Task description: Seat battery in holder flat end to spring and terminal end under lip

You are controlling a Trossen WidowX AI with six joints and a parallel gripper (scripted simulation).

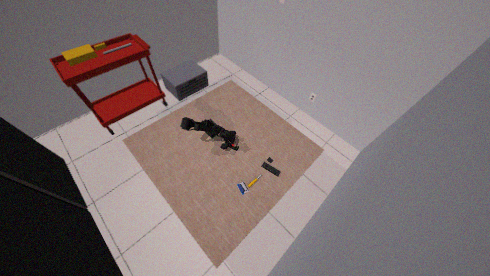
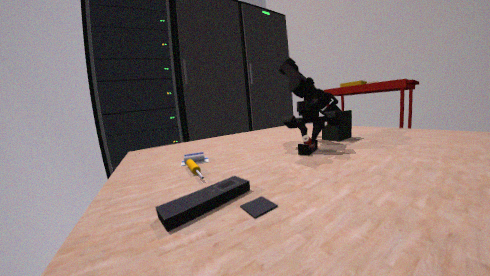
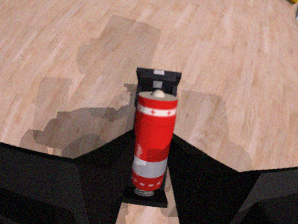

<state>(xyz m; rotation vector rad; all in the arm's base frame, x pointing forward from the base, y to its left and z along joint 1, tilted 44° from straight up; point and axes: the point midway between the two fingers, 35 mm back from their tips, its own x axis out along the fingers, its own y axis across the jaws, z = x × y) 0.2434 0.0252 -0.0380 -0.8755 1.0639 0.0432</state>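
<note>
A red battery [image 3: 154, 141] [image 2: 310, 143] [image 1: 233, 144] with white and grey bands is held between my gripper's [image 3: 152, 163] [image 2: 307, 140] fingers. It lies lengthwise over a small black holder [image 3: 158, 79] [image 2: 306, 149] on the wooden table top [image 3: 80, 43]. The battery's far end sits just at the holder's far wall; its near end is at the spring, just inside the holder's near wall [image 3: 148, 199]. The black fingers flank the battery on both sides. I cannot tell whether the battery rests fully in the holder.
A yellow-handled screwdriver [image 2: 193, 167] [image 1: 254, 181] lies on the table beside a blue-white item [image 1: 243, 187]. A long black box [image 2: 202, 201] [image 1: 270, 169] and a small black square [image 2: 258, 206] lie nearer the edge. A red cart [image 1: 107, 75] and dark cabinets [image 2: 185, 70] stand around.
</note>
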